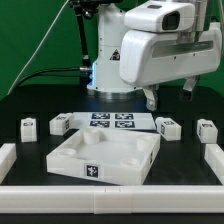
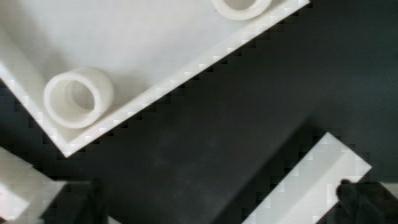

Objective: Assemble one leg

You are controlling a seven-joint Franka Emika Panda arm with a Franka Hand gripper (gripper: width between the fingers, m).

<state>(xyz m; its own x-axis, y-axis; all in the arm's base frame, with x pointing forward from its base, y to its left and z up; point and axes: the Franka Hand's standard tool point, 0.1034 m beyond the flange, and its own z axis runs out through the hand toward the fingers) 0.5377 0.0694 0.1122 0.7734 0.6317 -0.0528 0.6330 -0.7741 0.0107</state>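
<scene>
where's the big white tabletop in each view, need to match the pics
exterior view: the tabletop lies low in the middle, in front of the marker board.
wrist view: only one corner of the tabletop shows, seen close up, with two round holes in it.
shared landmark: the black table running along the tabletop's raised rim.

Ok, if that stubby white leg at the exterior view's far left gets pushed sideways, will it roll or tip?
The leftmost leg looks squat and blocky, so it should slide rather than roll. It seems rigid plastic, probably light. Smooth faces might slip in a grip.
</scene>
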